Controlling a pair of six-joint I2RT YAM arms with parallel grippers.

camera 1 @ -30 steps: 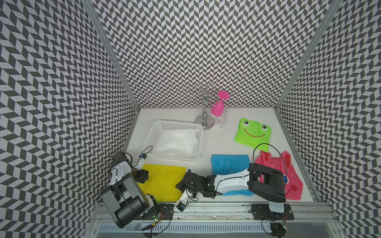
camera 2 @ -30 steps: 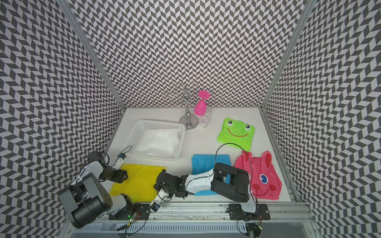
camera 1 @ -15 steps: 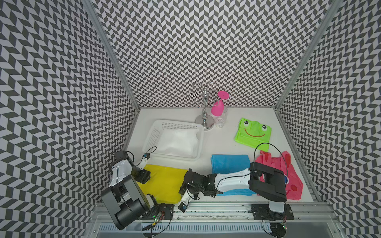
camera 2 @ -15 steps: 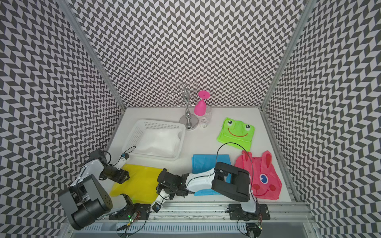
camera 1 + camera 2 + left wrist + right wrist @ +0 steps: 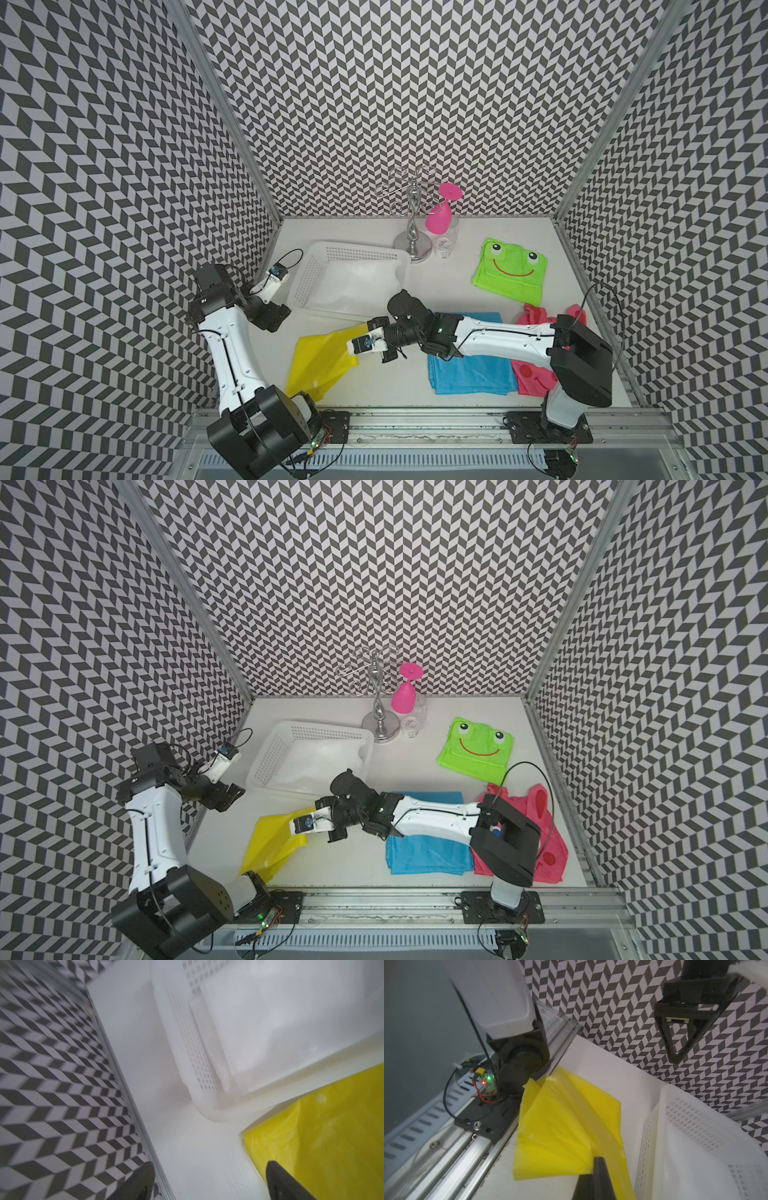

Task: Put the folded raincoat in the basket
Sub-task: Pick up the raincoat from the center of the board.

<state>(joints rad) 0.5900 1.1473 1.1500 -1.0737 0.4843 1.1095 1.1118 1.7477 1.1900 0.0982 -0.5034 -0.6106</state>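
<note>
Pinching yellow raincoat (image 5: 320, 365) corner, right fingers (image 5: 596, 1178) near basket (image 5: 357, 251) edge; left fingers (image 5: 280, 1180) spread over table (image 5: 197, 1157).

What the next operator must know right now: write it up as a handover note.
Right gripper: shut on a corner of the yellow raincoat; that corner is lifted and the rest drapes on the table.
Left gripper: open, empty, near a corner of the basket.
The basket sits on the left arm's side of the table, with a white folded item inside.
Done: yellow raincoat gripped.
Left: carry it into the basket and release.
</note>
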